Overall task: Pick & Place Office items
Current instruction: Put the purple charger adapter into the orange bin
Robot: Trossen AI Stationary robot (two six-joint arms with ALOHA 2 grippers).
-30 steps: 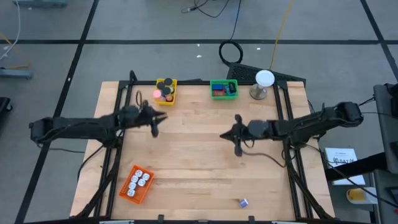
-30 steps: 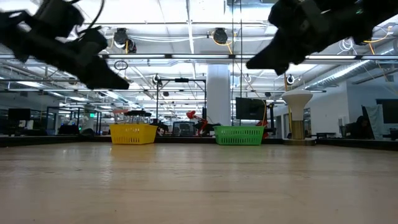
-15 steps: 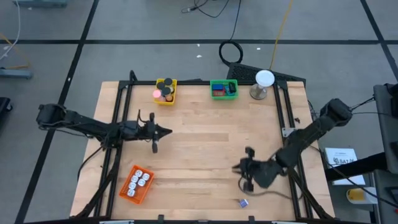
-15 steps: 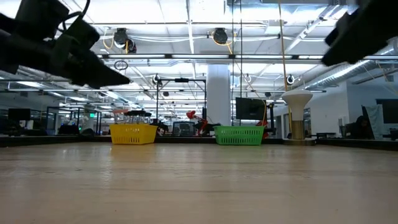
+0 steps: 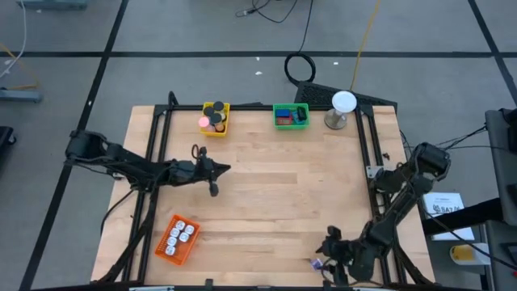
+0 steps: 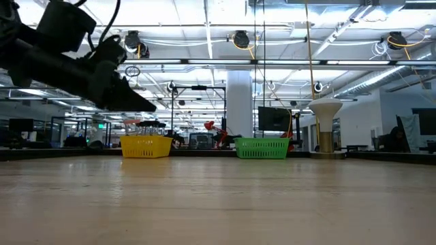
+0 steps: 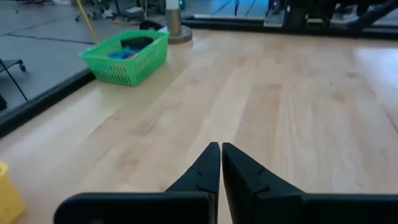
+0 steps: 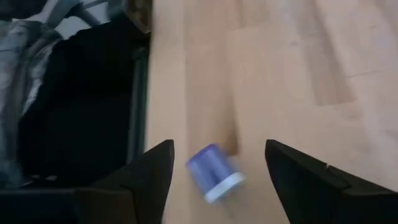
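right pincer (image 8: 217, 168): i see its fingers spread wide, poised over the bench (image 5: 275, 186) near the front edge, toward the front right corner. between the fingers lies a small purple clip (image 8: 213, 172) with a pale end, resting on the wood; neither finger touches it. the high view shows the same clip (image 5: 316, 263) just beside the pincer (image 5: 329, 257), though there the arm covers part of the pincer and the clip's shape is hard to make out.

left pincer (image 7: 221, 155): fingers pressed together, nothing between them, hovering above bare wood in the left half of the bench, pointing toward the middle.

other items: the yellow basket (image 5: 216, 118) and green basket (image 5: 290, 115) stand at the back edge; black discs and a pink round piece show in the yellow one, blue and red blocks in the green. the orange basket (image 5: 178, 238) near the front left corner holds white bits.

limits: the low view catches only the left arm, cut off by the picture's border; the right pincer does not appear there.
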